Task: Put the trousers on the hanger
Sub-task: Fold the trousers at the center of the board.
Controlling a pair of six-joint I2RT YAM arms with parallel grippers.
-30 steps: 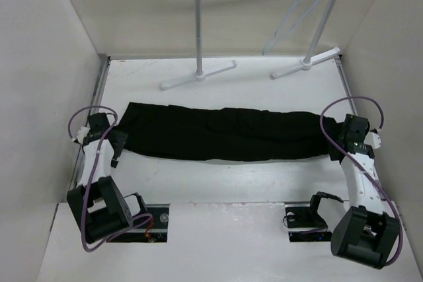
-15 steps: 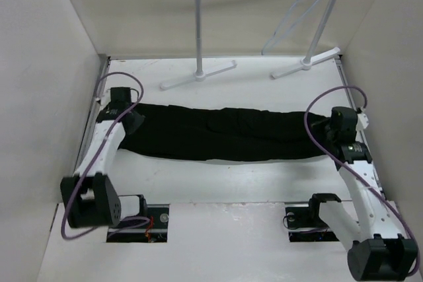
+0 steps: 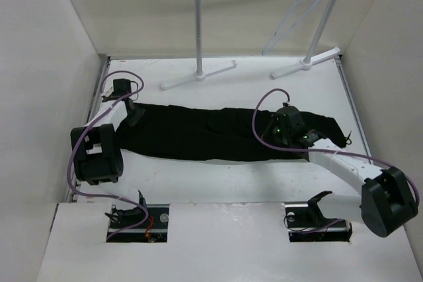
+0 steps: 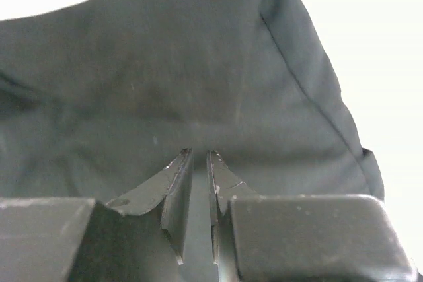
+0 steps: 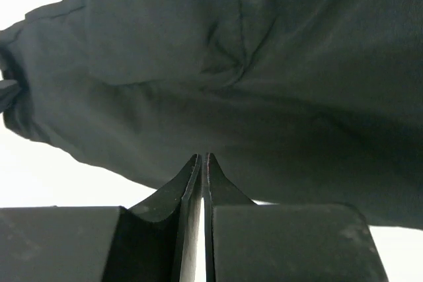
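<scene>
The black trousers lie stretched left to right across the white table. My left gripper is at their left end. In the left wrist view its jaws stand a narrow slit apart, pressed into the dark trousers, with cloth filling the slit at the gripper. My right gripper is over their right part. Its jaws meet at the tips, above the trousers. The pale-blue hanger hangs from the rack's rail at the back right, far from both grippers.
A white tubular rack stands at the back, its two feet on the table behind the trousers. White walls close in the left, right and back sides. Purple cables loop above both wrists.
Both grippers have gone from open to shut at the trousers' ends. The left arm reached to the far-left corner. The right arm swung left over the trousers' right part.
</scene>
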